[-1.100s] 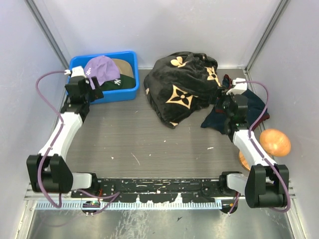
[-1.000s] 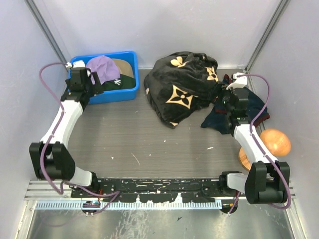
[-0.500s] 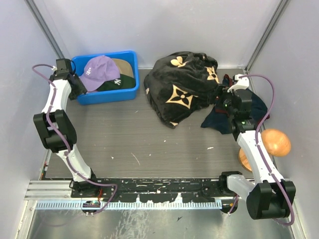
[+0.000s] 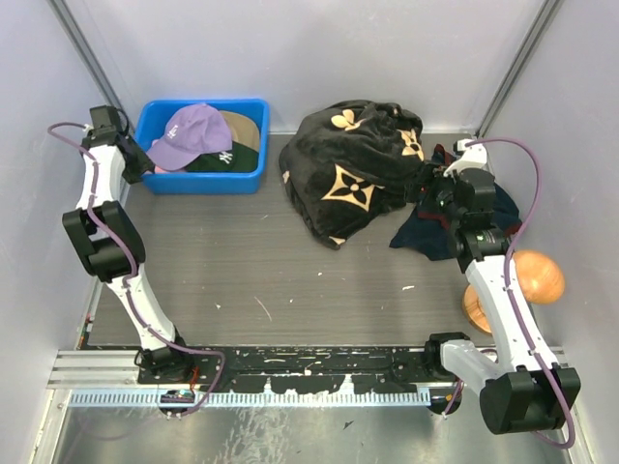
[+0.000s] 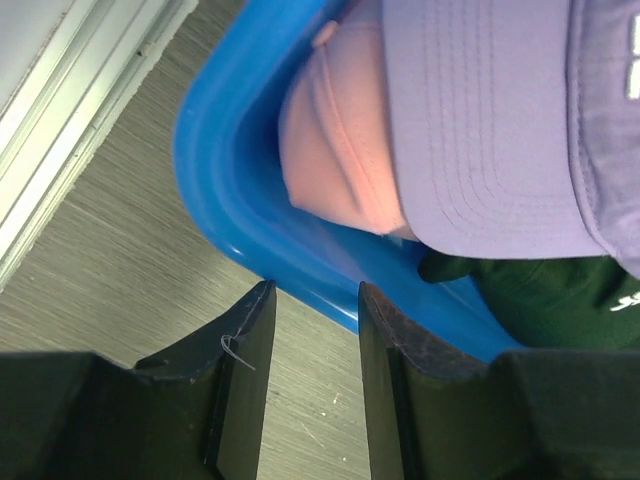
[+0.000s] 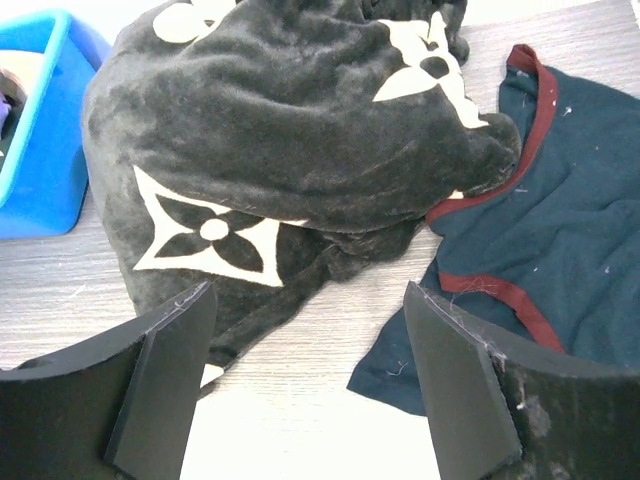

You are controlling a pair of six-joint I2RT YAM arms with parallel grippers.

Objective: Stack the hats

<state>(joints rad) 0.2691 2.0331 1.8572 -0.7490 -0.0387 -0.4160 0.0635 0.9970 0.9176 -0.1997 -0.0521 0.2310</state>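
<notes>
Several hats lie piled in a blue bin (image 4: 205,184) at the back left. The lavender cap (image 4: 189,133) is on top, over the tan cap (image 4: 244,126) and the dark green cap (image 4: 230,160). In the left wrist view the lavender brim (image 5: 480,130) covers a pink cap (image 5: 335,150), with dark green fabric (image 5: 560,300) beside them. My left gripper (image 4: 138,164) (image 5: 315,290) hangs just outside the bin's left corner (image 5: 215,190), partly open and holding nothing. My right gripper (image 4: 443,196) (image 6: 310,290) stands wide open and empty above the dark blue cloth.
A large black cloth with tan flower marks (image 4: 353,169) (image 6: 290,130) is heaped at the back middle. A dark blue cloth with red trim (image 4: 426,232) (image 6: 560,230) lies to its right. A round-topped wooden stand (image 4: 532,275) sits by the right wall.
My left arm has swung left and back along the wall, bringing its gripper to the bin's left corner, and its jaws have narrowed. The right arm's elbow has shifted toward the front right.
</notes>
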